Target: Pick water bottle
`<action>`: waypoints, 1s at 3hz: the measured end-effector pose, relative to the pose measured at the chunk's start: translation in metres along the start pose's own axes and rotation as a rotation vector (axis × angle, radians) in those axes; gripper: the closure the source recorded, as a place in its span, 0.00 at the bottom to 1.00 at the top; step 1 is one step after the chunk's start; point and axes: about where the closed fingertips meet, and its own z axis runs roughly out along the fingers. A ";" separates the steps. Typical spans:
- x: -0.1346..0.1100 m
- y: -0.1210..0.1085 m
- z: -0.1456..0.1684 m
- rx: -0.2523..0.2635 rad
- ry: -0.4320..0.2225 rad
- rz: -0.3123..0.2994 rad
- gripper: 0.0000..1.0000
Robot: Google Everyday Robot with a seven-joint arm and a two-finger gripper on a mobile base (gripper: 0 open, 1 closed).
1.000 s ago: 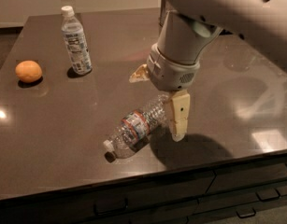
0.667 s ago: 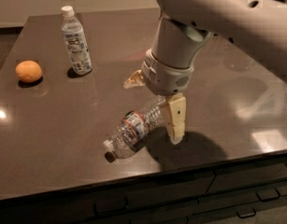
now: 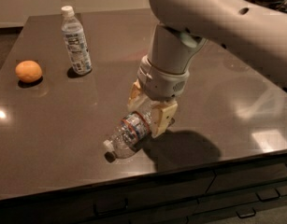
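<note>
1 orange (image 3: 28, 71) at left; 1 white-labelled bottle (image 3: 75, 43) upright near it; both on dark table (image 3: 49, 125), well apart from gripper (image 3: 144, 120) near front edge.

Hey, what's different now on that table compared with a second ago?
The gripper moved left and lower. Its fingers closed in from wide apart onto the base end of the lying water bottle and appear to be gripping it. The bottle's cap end still rests on the table. The upright labelled bottle and the orange stayed put on the table.
</note>
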 end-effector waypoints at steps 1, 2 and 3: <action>-0.004 0.000 0.001 0.003 -0.006 -0.024 0.72; -0.011 -0.003 -0.014 0.035 0.004 -0.035 0.97; -0.023 -0.005 -0.051 0.107 -0.005 -0.052 1.00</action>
